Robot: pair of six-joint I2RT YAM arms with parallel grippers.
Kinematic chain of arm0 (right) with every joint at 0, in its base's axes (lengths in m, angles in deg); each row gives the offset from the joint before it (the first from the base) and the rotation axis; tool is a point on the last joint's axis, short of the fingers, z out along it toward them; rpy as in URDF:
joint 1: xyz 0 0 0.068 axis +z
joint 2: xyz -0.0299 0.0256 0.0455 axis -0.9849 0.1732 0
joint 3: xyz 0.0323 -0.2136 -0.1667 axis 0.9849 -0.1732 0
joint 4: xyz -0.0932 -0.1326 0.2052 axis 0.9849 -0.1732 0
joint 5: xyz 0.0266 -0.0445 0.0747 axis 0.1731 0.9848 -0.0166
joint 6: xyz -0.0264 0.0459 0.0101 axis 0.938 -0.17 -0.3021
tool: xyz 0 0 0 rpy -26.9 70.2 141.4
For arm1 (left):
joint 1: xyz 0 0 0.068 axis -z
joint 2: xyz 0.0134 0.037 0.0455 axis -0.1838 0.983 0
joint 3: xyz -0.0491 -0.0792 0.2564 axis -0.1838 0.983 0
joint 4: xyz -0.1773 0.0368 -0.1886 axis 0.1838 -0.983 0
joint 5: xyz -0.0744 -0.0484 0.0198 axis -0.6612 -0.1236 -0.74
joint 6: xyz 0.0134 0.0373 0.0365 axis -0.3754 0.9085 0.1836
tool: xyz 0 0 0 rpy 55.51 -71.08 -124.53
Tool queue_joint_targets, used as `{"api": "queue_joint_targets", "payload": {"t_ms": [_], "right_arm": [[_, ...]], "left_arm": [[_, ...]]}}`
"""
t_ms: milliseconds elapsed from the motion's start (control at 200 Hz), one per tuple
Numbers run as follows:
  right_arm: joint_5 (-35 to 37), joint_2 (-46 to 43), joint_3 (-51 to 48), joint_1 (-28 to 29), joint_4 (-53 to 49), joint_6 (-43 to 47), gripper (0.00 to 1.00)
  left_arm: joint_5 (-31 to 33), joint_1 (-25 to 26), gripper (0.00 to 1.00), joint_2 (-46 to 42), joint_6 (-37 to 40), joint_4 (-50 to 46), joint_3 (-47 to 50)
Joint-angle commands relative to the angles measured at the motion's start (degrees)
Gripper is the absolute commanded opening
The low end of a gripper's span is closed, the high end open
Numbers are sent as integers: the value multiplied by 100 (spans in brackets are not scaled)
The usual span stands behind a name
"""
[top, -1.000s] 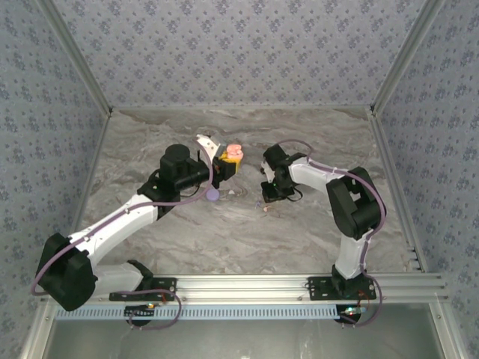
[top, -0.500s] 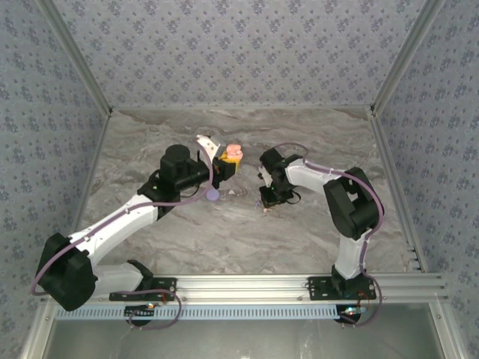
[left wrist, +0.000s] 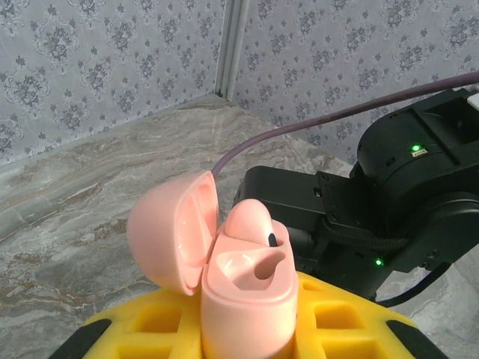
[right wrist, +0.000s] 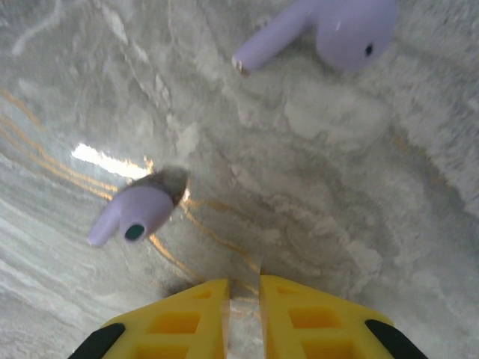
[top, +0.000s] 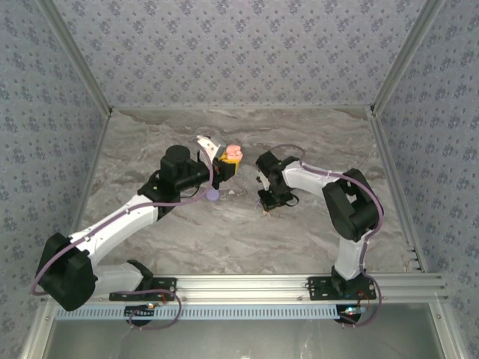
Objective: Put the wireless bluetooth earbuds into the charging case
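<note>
My left gripper [top: 223, 166] is clamped on the pink charging case [left wrist: 247, 299], bottom centre of the left wrist view. Its lid hangs open to the left, and a pink earbud [left wrist: 251, 223] is seated inside. My right gripper [right wrist: 244, 288] has its jaws drawn together on nothing, low over the marble table [right wrist: 359, 194]. A lilac earbud [right wrist: 340, 30] lies at upper right of the right wrist view, a second lilac earbud [right wrist: 136, 213] at centre left.

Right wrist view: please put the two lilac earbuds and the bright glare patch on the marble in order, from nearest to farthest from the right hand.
1. Left earbud: nearest, just up and to the left of the right hand.
2. Glare patch: a little further up, also on the left.
3. Top earbud: farthest, at the upper right edge.
</note>
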Motion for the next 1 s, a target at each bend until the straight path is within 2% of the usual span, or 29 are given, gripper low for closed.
{"api": "queue_joint_targets", "payload": {"t_ms": [0,285,395,610,750,994], "right_arm": [[220,-261,-71,50,-490,-72,20],[256,-560,-4,49,-549,-80,26],[44,-538,6,50,-555,-168,34],[-332,-423,218,132,-452,-592,44],[-245,-302,304,195,-473,-904,51],[-13,-107,360,239,-515,-1526,53]], "left_arm": [[32,-41,23,-156,79,161,15],[25,-42,23,-169,70,178,20],[25,-47,23,-188,65,173,15],[34,-44,23,-168,89,169,12],[18,-44,23,-172,87,162,3],[14,-43,23,-196,122,136,-1]]}}
